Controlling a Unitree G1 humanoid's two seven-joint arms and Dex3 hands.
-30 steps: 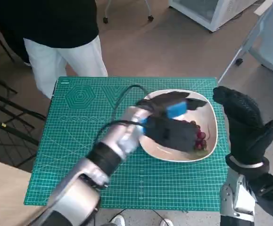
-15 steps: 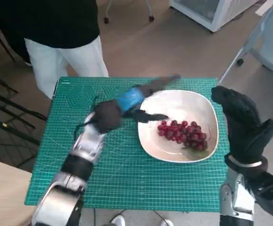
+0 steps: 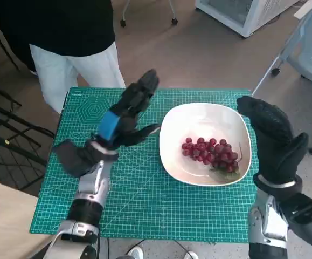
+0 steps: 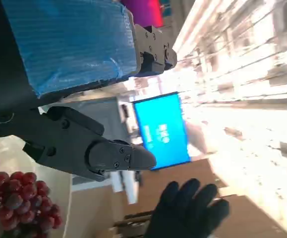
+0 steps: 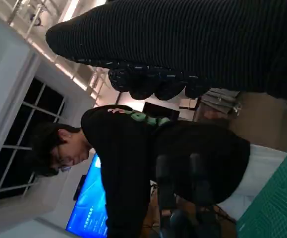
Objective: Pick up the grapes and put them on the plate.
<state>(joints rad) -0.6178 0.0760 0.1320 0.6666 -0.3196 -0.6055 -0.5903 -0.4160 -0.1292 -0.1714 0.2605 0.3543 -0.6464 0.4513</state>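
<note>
**A:** Where are the grapes (image 3: pixel 210 155) sitting, in your head view?

**B:** You are seeing them right of centre in the frame, lying in the white plate (image 3: pixel 199 115) on the green mat (image 3: pixel 145 194), toward the plate's lower right side. Nothing is touching them.

**A:** And the left hand (image 3: pixel 124 116)?

**B:** It is hanging above the mat just left of the plate, fingers spread wide apart and holding nothing. The blue tape is facing up at you.

**A:** Is the left wrist view giving you more?

**B:** You are getting the taped back of the left hand (image 4: pixel 59 89) across the upper left and its fingers (image 4: pixel 114 154) stretched out, empty. The grapes (image 4: pixel 9 196) are showing in the lower left corner there, and the right hand (image 4: pixel 185 208) is showing at the bottom centre, which confirms both are apart.

**A:** The right hand (image 3: pixel 271 141)?

**B:** In the head view it is standing upright at the right edge of the mat, beside the plate, fingers extended and holding nothing. Its own wrist view is showing you the glove (image 5: pixel 183 44) as a dark band along the top, plus a person (image 5: pixel 148 168) in a black top leaning in, whom the head view is cutting off at the upper left.
</note>
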